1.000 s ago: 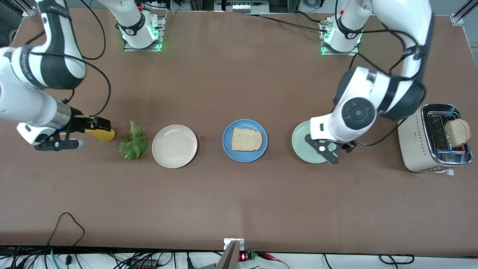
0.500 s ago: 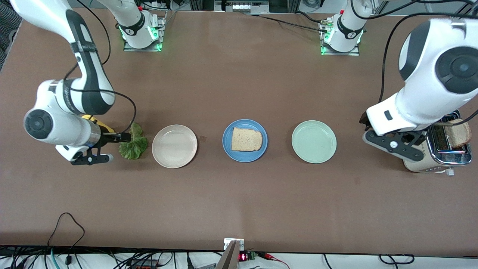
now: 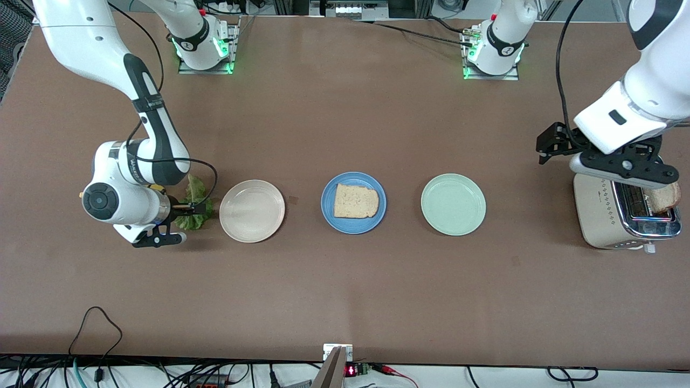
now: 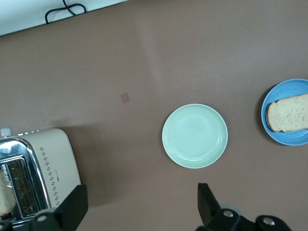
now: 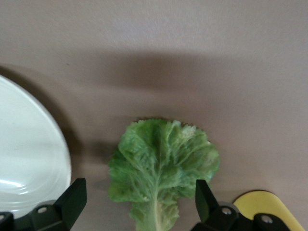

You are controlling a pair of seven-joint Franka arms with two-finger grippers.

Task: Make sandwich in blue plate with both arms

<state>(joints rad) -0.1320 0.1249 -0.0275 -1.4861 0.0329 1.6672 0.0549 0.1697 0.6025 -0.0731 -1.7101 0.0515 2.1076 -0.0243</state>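
The blue plate [image 3: 329, 211] sits mid-table with one bread slice [image 3: 356, 201] lying in it; both also show in the left wrist view, plate [image 4: 266, 126] and slice [image 4: 288, 112]. A second bread slice [image 3: 665, 197] stands in the toaster [image 3: 601, 215]. A green lettuce leaf [image 5: 161, 166] lies on the table beside the beige plate [image 3: 252, 210]. My right gripper [image 5: 138, 204] hangs open low over the leaf's stem end, one finger on each side, gripping nothing. My left gripper [image 4: 142, 207] is open over bare table beside the toaster [image 4: 48, 166].
A pale mint-green plate [image 3: 453, 204] lies between the blue plate and the toaster. A yellow object [image 5: 260, 207] lies by the lettuce toward the right arm's end of the table, mostly hidden under the right arm in the front view.
My right arm swung from over the yellow object to over the lettuce. My left arm left the mint-green plate and moved up beside the toaster. Both grippers stayed open.
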